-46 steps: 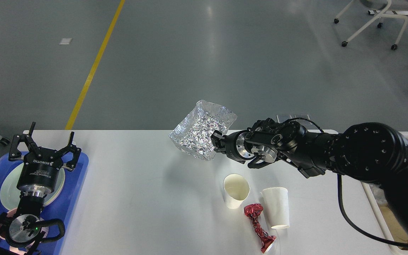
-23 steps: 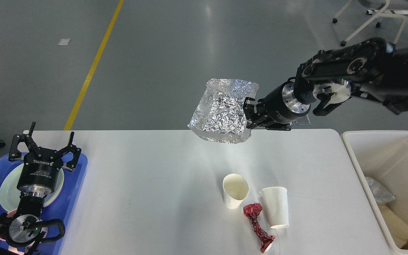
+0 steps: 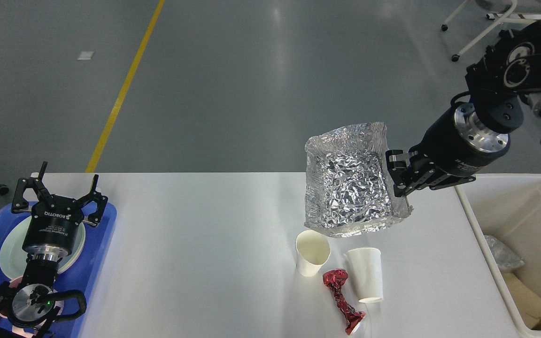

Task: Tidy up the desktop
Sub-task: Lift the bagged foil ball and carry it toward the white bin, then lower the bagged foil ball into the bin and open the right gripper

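Foil is what is being handled at this moment: a crumpled foil tray is pinched at its right edge by the right gripper and is held in the air right of centre, above the desktop. The desktop fills the lower middle of the frame, from the blue tray at the lower left to the cream bin at the lower right. The foil tray is not yet over the bin; it is judged to be meant for it, since some rubbish is already seen inside.

Three things are left on the desktop, low and right of centre: an upright paper cup, a second paper cup lying on its side, and a twisted red wrapper between them. The task is therefore judged to be partly done.

The left gripper is spread and holds nothing, above a white plate in the blue tray.
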`<state>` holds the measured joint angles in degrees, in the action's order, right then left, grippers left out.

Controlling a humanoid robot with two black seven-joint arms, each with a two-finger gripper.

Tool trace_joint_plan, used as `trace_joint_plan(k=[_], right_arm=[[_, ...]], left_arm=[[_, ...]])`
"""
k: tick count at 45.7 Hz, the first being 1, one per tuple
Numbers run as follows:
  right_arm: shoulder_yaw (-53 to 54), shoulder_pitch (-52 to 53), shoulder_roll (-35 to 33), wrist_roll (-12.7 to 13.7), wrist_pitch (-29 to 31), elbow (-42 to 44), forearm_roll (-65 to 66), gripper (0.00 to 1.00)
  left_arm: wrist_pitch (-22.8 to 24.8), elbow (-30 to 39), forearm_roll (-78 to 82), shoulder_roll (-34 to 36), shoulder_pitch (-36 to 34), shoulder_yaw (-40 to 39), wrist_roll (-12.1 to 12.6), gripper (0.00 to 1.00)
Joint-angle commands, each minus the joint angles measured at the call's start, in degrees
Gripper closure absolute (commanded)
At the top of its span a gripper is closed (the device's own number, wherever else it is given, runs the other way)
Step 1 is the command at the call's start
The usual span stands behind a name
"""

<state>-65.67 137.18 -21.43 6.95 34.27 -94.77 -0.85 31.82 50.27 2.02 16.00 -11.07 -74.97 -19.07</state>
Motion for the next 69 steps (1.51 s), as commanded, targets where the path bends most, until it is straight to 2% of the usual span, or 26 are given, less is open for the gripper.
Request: trace_joint_plan(k=[1,11,19,28,36,43,51,57,62,69], right_arm=[[-1.30,0.72,-0.89,-0.01,-0.87,-1.74,0.59,1.00],[-4.02,0.72,-1.94,-0.01,-1.66,-1.21,0.42,1.00],[-8.76,-0.60,-8.97,-0.01,-1.93,1.33,1.47,1.00],[-14.30,-9.37,-18.36,-0.01,-5.44,11.08,5.24,1.00],[-12.38,-20.54,-26.90,-0.10,-5.79,22.42,8.06,1.00],[-9.13,-32.22,-31.47,-0.27,-6.85,32.79,8.24,1.00],[-0.26,-50.59,-31.21,-0.45,-13.17,42.55,8.24,1.00],[8.53,-65.09,-28.23,-0.54,-18.97,49.40,8.06,1.00],[16.27,-77.22,-24.02,-0.45,-23.89,57.40,7.89,1.00],[21.64,-90.85,-15.32,-0.27,-27.32,69.96,7.54,1.00]], left_arm=[[0.00,0.00,0.00,0.00,0.00,0.00,-0.01,0.04],[0.00,0.00,0.00,0.00,0.00,0.00,-0.01,0.04],[0.00,0.00,0.00,0.00,0.00,0.00,-0.09,0.04],[0.00,0.00,0.00,0.00,0.00,0.00,-0.09,0.04],[0.00,0.00,0.00,0.00,0.00,0.00,-0.09,0.04],[0.00,0.00,0.00,0.00,0.00,0.00,-0.09,0.04],[0.00,0.00,0.00,0.00,0.00,0.00,-0.09,0.04],[0.00,0.00,0.00,0.00,0.00,0.00,-0.09,0.04],[0.00,0.00,0.00,0.00,0.00,0.00,-0.09,0.04],[0.00,0.00,0.00,0.00,0.00,0.00,-0.09,0.04]])
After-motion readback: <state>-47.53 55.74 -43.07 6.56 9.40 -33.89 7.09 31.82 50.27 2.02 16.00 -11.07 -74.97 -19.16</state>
